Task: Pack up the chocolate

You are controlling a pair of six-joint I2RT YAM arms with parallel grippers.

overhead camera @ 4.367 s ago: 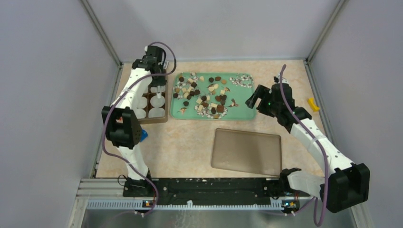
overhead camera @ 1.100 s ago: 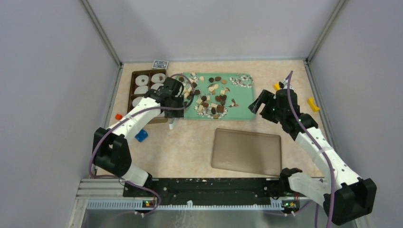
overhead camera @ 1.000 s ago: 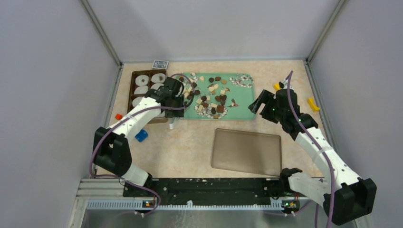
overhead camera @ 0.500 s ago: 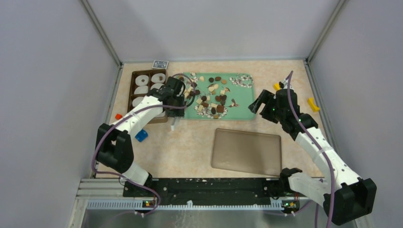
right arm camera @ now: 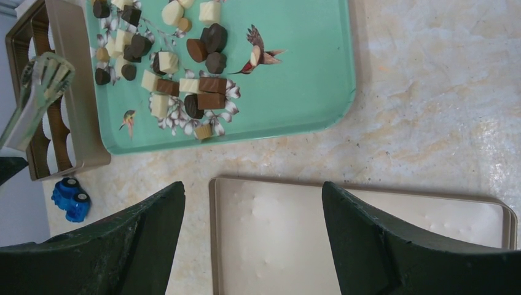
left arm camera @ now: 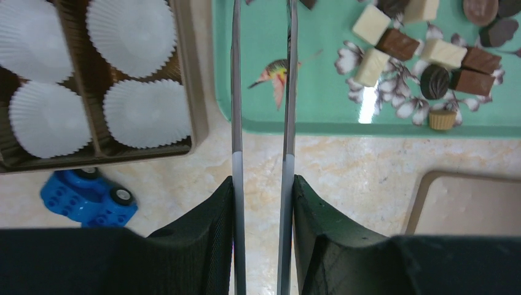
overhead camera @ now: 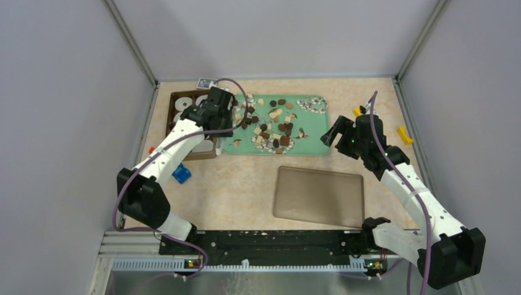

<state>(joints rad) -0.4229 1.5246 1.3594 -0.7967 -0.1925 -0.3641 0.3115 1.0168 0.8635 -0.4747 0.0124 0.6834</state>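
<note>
Left hand carried the tongs up the tray's left edge; nothing packed yet.

Left hand (left arm camera: 260, 190), clamped on the tongs (left arm camera: 236, 92), has gone from the tray's lower-left corner up its left edge in the top view. Blades are narrow and run along the seam between box (left arm camera: 195, 104) and green tray (overhead camera: 313, 132). Can't tell if the tips hold a piece. Chocolate (overhead camera: 270, 129) is on the tray, upper centre. Paper cups (left arm camera: 147, 114) in wrist view are empty. Right hand (overhead camera: 335, 130) is wide, empty and unmoved, right of the tray. My read: first pick still pending.
</note>
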